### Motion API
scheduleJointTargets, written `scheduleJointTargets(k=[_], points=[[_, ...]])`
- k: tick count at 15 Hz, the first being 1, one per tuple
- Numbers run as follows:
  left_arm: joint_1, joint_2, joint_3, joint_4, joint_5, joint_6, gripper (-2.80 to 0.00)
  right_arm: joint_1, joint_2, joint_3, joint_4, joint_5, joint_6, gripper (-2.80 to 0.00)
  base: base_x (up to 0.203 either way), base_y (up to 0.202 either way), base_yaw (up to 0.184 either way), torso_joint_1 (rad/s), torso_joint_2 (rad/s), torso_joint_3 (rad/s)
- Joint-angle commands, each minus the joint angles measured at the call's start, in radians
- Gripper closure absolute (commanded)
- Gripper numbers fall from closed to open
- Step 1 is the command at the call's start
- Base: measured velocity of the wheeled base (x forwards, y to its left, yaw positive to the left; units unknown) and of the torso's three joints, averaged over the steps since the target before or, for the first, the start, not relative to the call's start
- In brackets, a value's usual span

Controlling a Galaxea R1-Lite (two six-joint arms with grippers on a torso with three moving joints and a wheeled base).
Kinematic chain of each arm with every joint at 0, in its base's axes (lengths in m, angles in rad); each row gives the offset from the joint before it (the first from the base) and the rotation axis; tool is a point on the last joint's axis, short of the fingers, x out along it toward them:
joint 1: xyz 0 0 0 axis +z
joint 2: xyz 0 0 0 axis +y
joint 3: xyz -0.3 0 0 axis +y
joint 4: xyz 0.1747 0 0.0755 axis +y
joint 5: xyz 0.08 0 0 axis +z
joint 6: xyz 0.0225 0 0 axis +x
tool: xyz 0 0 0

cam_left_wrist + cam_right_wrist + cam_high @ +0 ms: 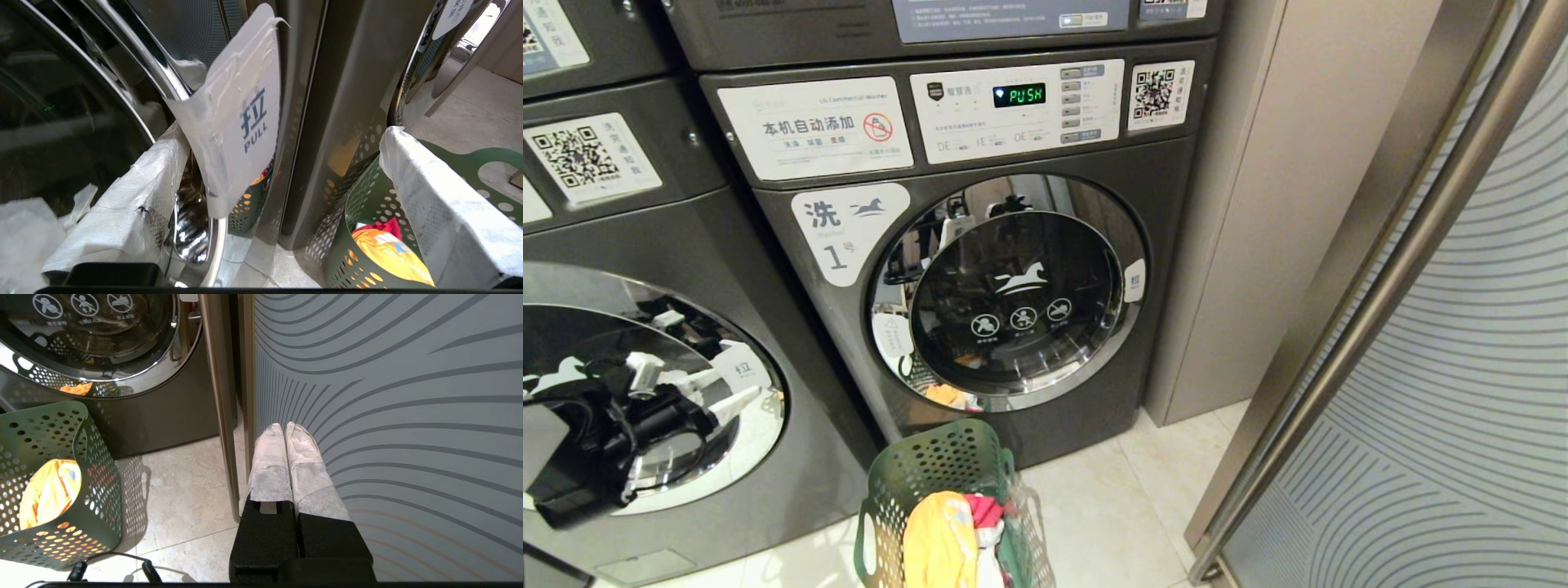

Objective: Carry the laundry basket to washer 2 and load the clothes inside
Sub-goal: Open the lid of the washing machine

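- The left pincer (261, 196) stands spread wide at washer 2's (645, 392) closed door, one finger (135, 196) against the chrome ring beside the PULL tab (245, 122) — hook behind that tab, then draw outward steadily.
- The laundry basket (931, 474), clothes (943, 539) inside, sits on the floor just right of that door — swing the door clear of it.
- The right pincer (286, 457) is closed, empty, parked.

The left gripper (282, 196) has its wrapped fingers (135, 192) spread wide beside the door's PULL tab (241, 118). The right gripper (286, 430) hangs parked, fingers pressed together.

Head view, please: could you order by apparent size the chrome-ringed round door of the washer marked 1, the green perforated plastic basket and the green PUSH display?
1. Chrome-ringed round door
2. Green perforated plastic basket, partly cut off by the frame
3. Green PUSH display
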Motion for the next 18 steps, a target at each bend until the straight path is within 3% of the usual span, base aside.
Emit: scheduleJointTargets(k=[1, 7, 10, 18], points=[[-0.004, 0.017, -0.039, 0.006, -0.006, 0.001, -2.8, 0.0, 0.001, 0.002, -0.001, 0.0, -0.001, 0.0, 0.0, 0.0, 0.0, 0.0, 0.0, 0.0], [-0.005, 0.069, -0.137, 0.045, -0.059, -0.087, -2.8, 0.0, 0.001, 0.002, 0.001, 0.0, -0.001, 0.0, 0.0, 0.0, 0.0, 0.0, 0.0, 0.0], [-0.005, 0.082, -0.155, 0.039, -0.121, -0.093, -2.8, 0.0, 0.001, 0.002, -0.001, 0.0, -0.001, 0.0, 0.0, 0.0, 0.0, 0.0, 0.0, 0.0], [-0.02, 0.086, -0.156, 0.014, -0.124, -0.094, -2.8, 0.002, 0.001, 0.002, 0.0, 0.0, -0.001, 0.0, 0.0, 0.0, 0.0, 0.0, 0.0, 0.0]])
